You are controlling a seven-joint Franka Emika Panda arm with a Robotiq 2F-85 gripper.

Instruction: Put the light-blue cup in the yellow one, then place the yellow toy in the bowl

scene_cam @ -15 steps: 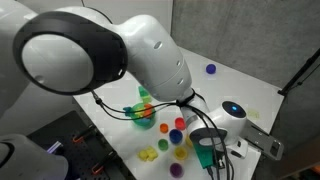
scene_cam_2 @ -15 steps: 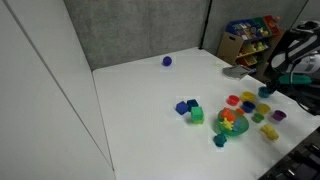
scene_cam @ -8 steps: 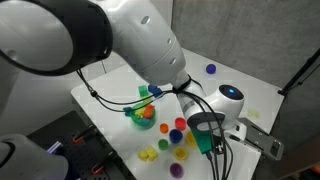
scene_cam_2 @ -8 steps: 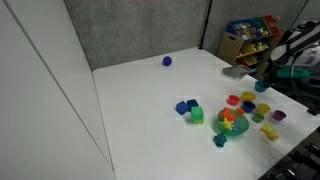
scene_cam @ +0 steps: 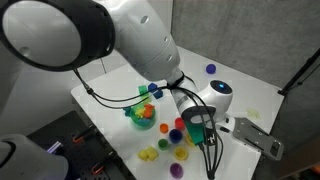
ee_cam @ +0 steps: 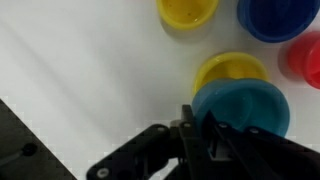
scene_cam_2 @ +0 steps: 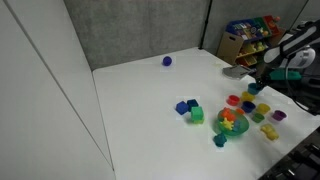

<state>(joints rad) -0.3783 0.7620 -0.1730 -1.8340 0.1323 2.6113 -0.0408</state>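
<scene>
On a white table (scene_cam_2: 140,90) against a grey wall (scene_cam_2: 140,30), gripper (ee_cam: 200,125) clamped on light-blue cup (ee_cam: 248,108) above yellow cup (ee_cam: 225,68)

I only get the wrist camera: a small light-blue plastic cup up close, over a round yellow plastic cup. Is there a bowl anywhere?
Observer: Yes. In an exterior view a round teal-green bowl sits on the white table, with a few coloured toys piled in it.
Visitor: Is the robot's hand close to that bowl?
Observer: Not right at it. The gripper with the light-blue cup hangs over a cluster of small coloured cups, which lies between it and the bowl.
Visitor: Anything lying far from all that?
Observer: A small purple round object sits alone near the table's far edge.
</scene>
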